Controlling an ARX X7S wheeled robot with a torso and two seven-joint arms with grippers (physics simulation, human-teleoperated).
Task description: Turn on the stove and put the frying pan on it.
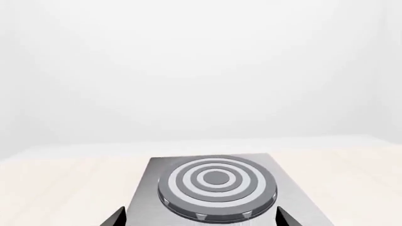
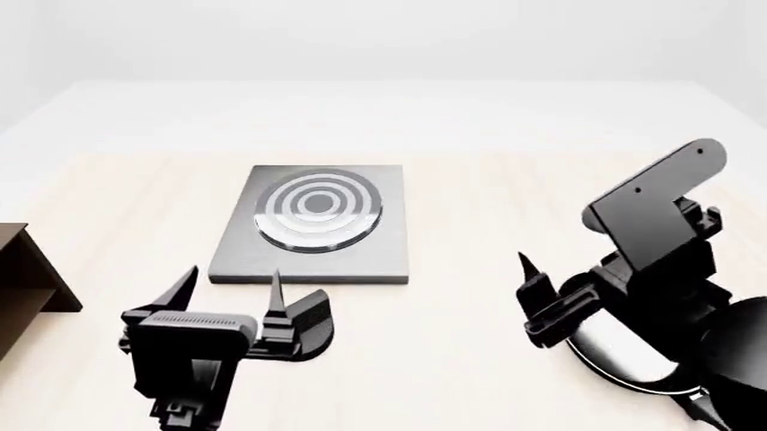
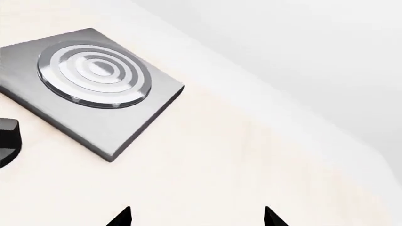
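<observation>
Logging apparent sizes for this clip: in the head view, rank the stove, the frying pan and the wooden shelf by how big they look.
1. Stove, mostly visible.
2. Frying pan, largely hidden under the right arm, so unsure.
3. Wooden shelf, cut off by the picture's edge; only a corner shows, so unsure.

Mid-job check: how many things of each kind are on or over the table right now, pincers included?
Stove: 1
Frying pan: 1
Wooden shelf: 1
Pincers: 2, the left pincer and the right pincer
Total: 5

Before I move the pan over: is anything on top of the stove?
No. The stove burner is bare in all views. The knob is partly hidden behind the left gripper.
</observation>
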